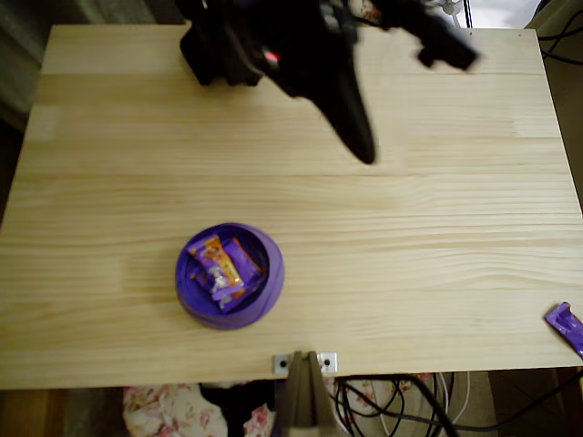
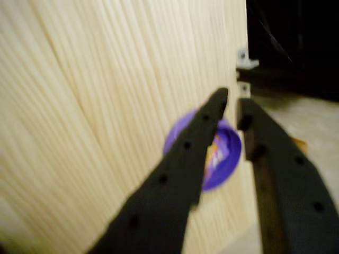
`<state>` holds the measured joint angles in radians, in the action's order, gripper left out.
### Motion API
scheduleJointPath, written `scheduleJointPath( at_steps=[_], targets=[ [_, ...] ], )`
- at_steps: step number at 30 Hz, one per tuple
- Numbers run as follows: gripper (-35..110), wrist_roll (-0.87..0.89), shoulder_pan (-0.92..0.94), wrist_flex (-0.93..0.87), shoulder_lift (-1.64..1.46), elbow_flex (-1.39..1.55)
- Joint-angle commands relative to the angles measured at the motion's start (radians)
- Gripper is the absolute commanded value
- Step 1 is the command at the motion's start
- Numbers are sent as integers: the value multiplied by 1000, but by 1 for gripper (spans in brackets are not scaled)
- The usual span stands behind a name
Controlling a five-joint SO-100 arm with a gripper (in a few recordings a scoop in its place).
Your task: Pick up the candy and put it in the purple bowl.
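Gripper [image 2: 232, 103] empty, jaws narrowly parted, raised over bare table [image 1: 410, 237]. Purple bowl [image 1: 270, 273] held several candies; another candy [image 1: 567, 325] at table's right edge.

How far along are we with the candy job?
Done: several candies already lie in the purple bowl. In hand: nothing, since the gripper is raised with empty fingers, apparently just apart. Left: one purple candy at the table's right edge.

Table [image 1: 410, 228]: pale wood, visible grain, matt. Purple bowl [image 1: 264, 291] at 7 o'clock: smooth plastic. Wrappers [image 1: 221, 267] inside: shiny foil look. Gripper [image 2: 231, 103]: black, matt fingers. Metal bracket [image 1: 304, 363] at 6 o'clock edge.
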<state>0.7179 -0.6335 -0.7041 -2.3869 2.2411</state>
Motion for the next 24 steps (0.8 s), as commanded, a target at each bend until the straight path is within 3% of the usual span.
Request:
scheduleJointPath(
  at_steps=[1, 13, 24],
  targets=[
    [0, 123, -41, 100, 175, -241],
    [0, 239, -106, 69, 782, -861],
    [0, 302, -123, -330, 1347, -1778]
  ],
)
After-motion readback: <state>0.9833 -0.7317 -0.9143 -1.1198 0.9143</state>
